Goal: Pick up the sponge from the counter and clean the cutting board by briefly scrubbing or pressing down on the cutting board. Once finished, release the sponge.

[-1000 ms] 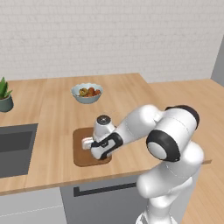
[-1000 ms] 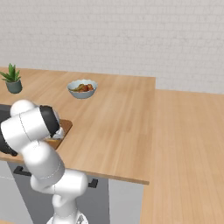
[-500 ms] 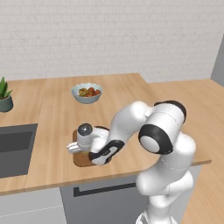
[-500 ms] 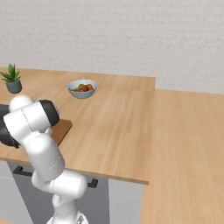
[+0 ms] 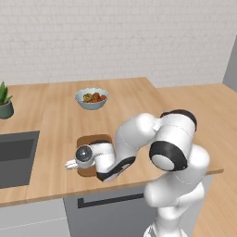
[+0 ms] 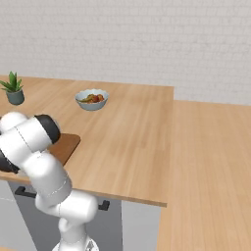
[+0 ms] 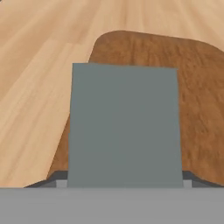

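- The arm (image 5: 139,139) was folded low over the near edge of the counter (image 5: 60,115), wrist bent down to the cutting board (image 5: 95,140).
- In the left base view the hand sat at the board's near-left corner, the gripper (image 5: 71,164) poking out leftward just past the board's edge.
- Up close in the hand view, the sponge (image 7: 124,127) showed its grey-green face square to the camera, lying over the dark brown cutting board (image 7: 192,87), with light counter planks (image 7: 30,87) to the left.
- The sponge sat right at the fingertips, seemingly pinched between them, though the tips were mostly hidden and I couldn't tell for certain.
- From the right base view, the board (image 6: 66,146) peeked out beside the robot's shoulder.
- Further back on the counter stood a bowl of fruit (image 5: 91,98), well apart from the board.
- A potted plant (image 5: 4,102) stood at the far left, with the dark sink (image 5: 16,157) nearer, left of the board.
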Robot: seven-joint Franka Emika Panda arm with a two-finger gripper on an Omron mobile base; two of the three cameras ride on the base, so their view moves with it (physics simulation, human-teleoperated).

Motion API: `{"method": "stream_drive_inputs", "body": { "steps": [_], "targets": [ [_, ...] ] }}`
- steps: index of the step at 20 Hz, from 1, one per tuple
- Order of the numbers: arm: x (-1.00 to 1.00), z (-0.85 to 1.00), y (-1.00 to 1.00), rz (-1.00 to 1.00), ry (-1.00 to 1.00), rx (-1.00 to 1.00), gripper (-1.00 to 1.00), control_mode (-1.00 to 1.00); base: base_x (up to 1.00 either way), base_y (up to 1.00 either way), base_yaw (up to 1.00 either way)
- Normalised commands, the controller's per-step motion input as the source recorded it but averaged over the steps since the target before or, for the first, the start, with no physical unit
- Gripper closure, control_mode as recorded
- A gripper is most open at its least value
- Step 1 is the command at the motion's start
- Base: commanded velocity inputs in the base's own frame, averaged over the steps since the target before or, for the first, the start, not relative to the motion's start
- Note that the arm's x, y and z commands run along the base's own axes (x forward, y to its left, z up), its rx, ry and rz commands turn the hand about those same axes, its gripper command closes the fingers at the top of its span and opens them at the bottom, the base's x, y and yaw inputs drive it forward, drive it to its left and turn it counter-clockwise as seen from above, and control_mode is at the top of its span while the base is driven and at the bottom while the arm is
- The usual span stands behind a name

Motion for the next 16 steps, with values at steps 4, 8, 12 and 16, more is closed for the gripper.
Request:
{"method": "stream_drive_inputs", "body": {
  "steps": [4, 8, 12, 16],
  "targets": [
    [-0.59, 0.0, -0.01, 0.0, 0.0, 0.03, 1.0, -1.0, 0.0, 0.0, 0.0],
    [-0.23, 0.0, -0.12, 0.0, 0.0, 0.06, 1.0, -1.0, 0.0, 0.0, 0.0],
    [-0.05, 0.0, -0.36, 0.0, 0.01, 0.07, 1.0, -1.0, 0.0, 0.0, 0.0],
    [0.0, 0.0, -0.58, 0.0, 0.02, 0.07, 1.0, -1.0, 0.0, 0.0, 0.0]
  ]
}}
